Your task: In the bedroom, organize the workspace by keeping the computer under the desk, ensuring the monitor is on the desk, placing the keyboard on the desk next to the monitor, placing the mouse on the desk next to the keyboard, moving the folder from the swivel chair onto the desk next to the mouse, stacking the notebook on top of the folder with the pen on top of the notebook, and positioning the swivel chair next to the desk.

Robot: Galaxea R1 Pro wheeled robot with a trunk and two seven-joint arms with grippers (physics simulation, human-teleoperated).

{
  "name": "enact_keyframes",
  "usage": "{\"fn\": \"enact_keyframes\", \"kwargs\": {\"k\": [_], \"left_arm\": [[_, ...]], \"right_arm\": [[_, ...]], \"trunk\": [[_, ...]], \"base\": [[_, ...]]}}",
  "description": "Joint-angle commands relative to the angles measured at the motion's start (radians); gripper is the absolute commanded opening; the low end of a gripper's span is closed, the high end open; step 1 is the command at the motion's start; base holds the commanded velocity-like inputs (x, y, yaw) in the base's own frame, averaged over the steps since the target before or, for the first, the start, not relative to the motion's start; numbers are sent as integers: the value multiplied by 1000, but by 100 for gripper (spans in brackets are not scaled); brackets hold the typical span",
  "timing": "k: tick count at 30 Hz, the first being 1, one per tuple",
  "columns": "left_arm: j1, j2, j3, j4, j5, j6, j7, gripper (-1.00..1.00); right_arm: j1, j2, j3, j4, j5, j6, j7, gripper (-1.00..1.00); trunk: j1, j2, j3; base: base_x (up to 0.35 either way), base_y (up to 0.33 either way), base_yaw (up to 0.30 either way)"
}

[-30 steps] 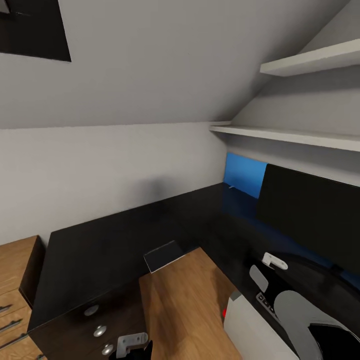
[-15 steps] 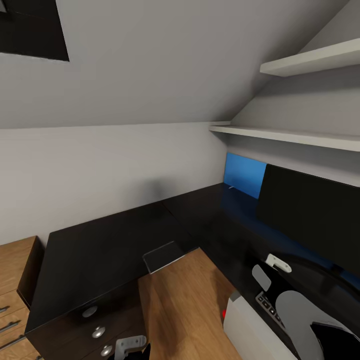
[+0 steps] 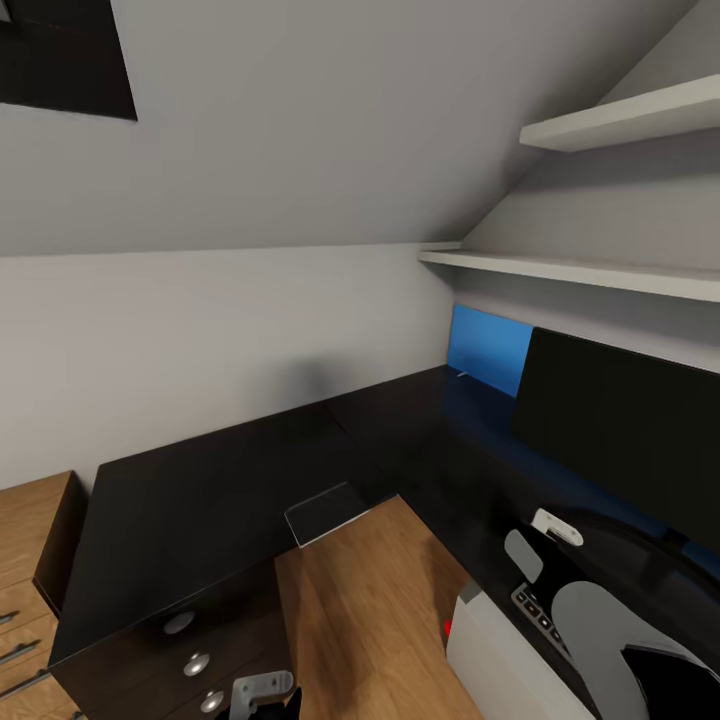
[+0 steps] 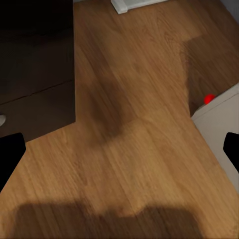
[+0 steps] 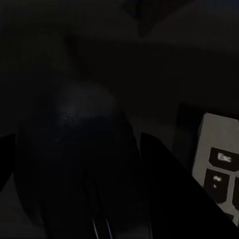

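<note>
Currently the right jaws [image 5: 74, 149] hold a rounded black mouse [image 5: 74, 164], just beside the keyboard [image 5: 219, 169] on the black counter [image 3: 220, 480]; an "Esc" key is readable. The left jaws [image 4: 119, 149] hang released above the wooden floor [image 4: 139, 124]. The monitor [image 3: 620, 430] stands behind, a blue panel [image 3: 490, 345] beyond it.

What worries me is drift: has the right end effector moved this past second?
Yes, slightly: against the monitor, the right end effector edged down-right in the head view.
</note>
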Motion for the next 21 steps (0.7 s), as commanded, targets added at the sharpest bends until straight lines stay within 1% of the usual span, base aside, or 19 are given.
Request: {"fn": "enact_keyframes", "kwargs": {"k": [1,17,21], "left_arm": [[-2,1,-4,-1,8,-4,7,100],[-2,2,-3,-1,9,-4,7,100],[-2,2,-3,-1,9,-4,7,100]], "right_arm": [[0,0,0,-2,-8,3,-3,-100],[0,1,1,-1,-8,2,-3,-100],[0,1,2,-1,-8,2,-3,-100]], "trunk": [[4,-8,-4],[65,-120,-55],[65,-120,-55]], "base": [[0,0,0],[0,0,0],[0,0,0]]}}
